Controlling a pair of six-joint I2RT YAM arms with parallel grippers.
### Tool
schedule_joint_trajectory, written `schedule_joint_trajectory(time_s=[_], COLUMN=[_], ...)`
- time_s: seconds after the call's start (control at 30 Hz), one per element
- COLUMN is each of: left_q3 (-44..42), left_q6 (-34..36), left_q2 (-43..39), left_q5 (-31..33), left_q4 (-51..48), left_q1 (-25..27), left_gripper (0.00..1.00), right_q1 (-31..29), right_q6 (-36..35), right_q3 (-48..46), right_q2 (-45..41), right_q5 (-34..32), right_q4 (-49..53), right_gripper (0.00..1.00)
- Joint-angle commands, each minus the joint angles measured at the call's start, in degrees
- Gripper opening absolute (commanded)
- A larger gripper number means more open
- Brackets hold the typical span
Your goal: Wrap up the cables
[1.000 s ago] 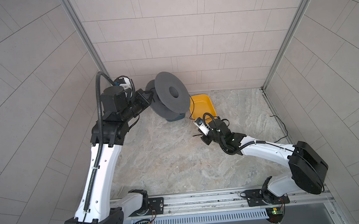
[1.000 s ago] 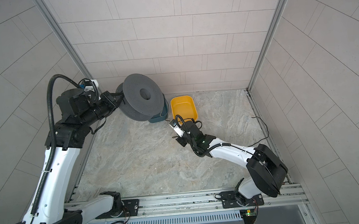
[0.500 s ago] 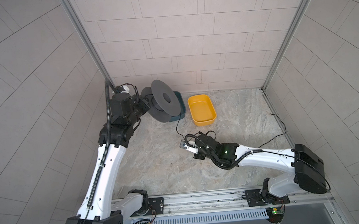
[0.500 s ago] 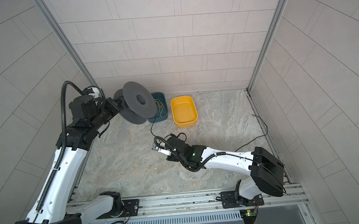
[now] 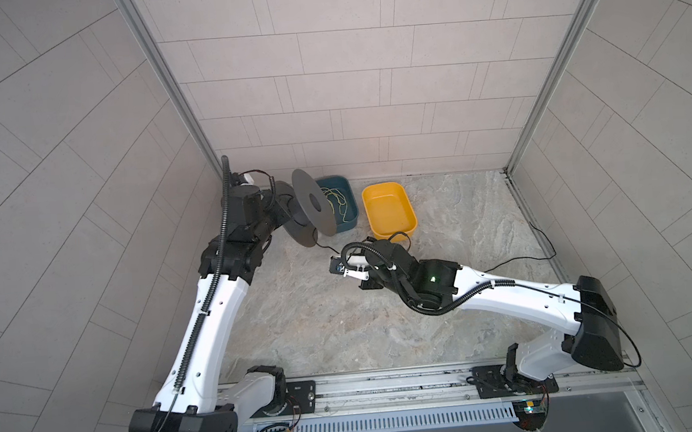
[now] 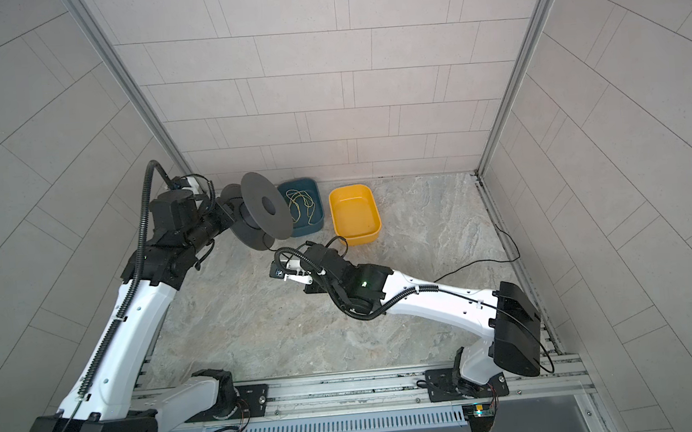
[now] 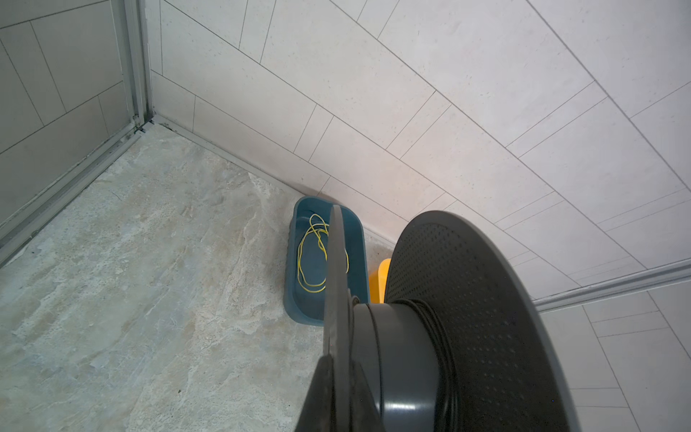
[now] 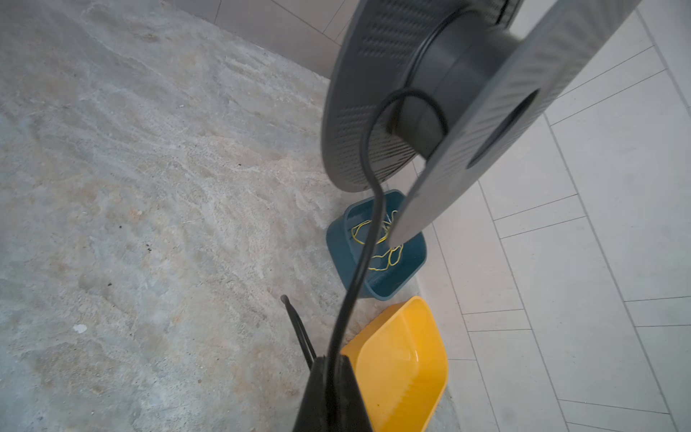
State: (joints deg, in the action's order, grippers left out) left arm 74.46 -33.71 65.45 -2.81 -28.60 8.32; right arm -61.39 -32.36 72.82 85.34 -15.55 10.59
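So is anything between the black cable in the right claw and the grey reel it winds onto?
Nothing visible does: the thin glossy black cable runs clear from the right claw to the grey plastic reel, looped round its hub.

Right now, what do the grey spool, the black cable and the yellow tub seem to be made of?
The grey spool looks like matt moulded plastic: its flange is finely dotted. The black cable is likely rubber- or plastic-sheathed, smooth; it bends in soft curves. The yellow tub seems glossy plastic: light glints on its wall.
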Motion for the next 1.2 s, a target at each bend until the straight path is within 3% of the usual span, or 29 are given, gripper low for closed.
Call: schedule_joint_trajectory(time_s=[0.0, 0.27, 0.57, 0.97, 1.17], left_q3=[0.85, 4.68, 3.75, 5.13, 6.07], left_q6=[3.89, 12.02, 15.77, 20.46, 19.95], left_q2=[0.36, 3.95, 2.8, 1.76, 0.36], left_q5=[-1.54, -6.51, -15.38, -26.43, -31.24], left_q4=[-0.6, -12.26, -13.18, -14.29, -14.02], left_q1=[0.9, 2.37, 2.65, 3.08, 3.06], left_gripper=[0.0, 0.0, 0.0, 0.0, 0.0], right_q1=[0.16, 3.38, 9.08, 19.6, 24.88], right_q6=[-2.43, -2.21, 3.54, 17.02, 22.57], right_q3=[3.66, 10.71, 18.26, 34.26, 35.68], right_q2=[1.52, 4.57, 7.05, 15.52, 18.52], right_q5=[-3.43, -7.88, -9.77, -6.14, -2.31], right_q4=[1.18, 2.15, 6.72, 20.71, 25.0], right_gripper=[0.0, 0.0, 0.0, 0.0, 0.0])
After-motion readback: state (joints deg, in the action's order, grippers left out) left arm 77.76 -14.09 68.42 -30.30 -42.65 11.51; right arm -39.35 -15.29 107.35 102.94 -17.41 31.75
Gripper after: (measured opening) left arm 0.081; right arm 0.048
